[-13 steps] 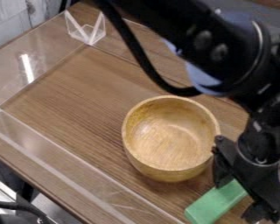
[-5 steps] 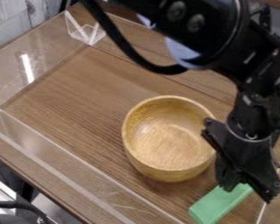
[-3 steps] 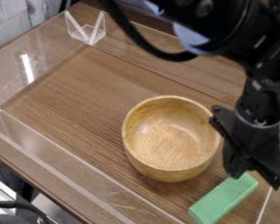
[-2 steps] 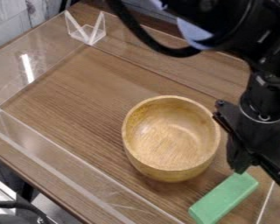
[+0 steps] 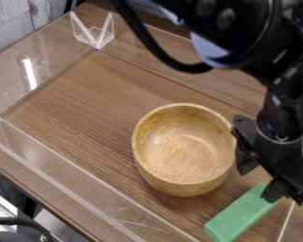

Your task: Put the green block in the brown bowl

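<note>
The black gripper (image 5: 258, 181) has swung back toward the bowl (image 5: 184, 149) from where it stood a moment ago, farther off to the side, and its fingers have spread apart. The far end of the green block (image 5: 242, 216), in plain sight just then, has now come partly behind one of its fingertips (image 5: 272, 195).

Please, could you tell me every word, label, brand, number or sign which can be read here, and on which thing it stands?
There is no text that I can read: none on the green block, none on the brown bowl, and none on the robot arm. If any small marking is there, the picture is too blurred to show it.
</note>
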`<state>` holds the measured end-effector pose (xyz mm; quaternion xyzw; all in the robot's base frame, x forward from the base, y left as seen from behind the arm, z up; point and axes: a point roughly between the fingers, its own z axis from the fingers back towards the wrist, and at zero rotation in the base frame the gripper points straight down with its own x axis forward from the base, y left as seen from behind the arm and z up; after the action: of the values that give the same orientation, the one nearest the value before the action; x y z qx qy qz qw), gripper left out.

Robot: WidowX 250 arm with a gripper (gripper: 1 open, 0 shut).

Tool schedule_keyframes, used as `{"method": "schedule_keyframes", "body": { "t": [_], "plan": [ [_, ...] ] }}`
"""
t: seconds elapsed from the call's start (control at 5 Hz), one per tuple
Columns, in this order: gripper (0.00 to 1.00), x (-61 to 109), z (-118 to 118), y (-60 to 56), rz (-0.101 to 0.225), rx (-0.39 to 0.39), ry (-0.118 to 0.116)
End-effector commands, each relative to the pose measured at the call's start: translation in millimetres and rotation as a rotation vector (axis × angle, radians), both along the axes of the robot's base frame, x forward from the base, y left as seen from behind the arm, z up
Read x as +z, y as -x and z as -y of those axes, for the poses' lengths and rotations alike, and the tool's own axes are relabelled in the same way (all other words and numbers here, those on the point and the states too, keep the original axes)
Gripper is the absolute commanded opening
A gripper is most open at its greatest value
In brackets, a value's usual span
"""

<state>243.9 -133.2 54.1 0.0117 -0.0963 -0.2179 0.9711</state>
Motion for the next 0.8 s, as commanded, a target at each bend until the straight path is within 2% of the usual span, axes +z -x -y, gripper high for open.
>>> {"method": "schedule_keyframes", "body": {
  "t": [0.0, 0.4, 0.6],
  "plan": [
    [1.0, -7.5, 0, -5.6, 0.032, 0.012, 0.021],
    [1.0, -25.9, -1, -5.0, 0.025, 0.015, 0.029],
    [0.0, -30.1, -1, -4.5, 0.021, 0.019, 0.034]
  ]
}}
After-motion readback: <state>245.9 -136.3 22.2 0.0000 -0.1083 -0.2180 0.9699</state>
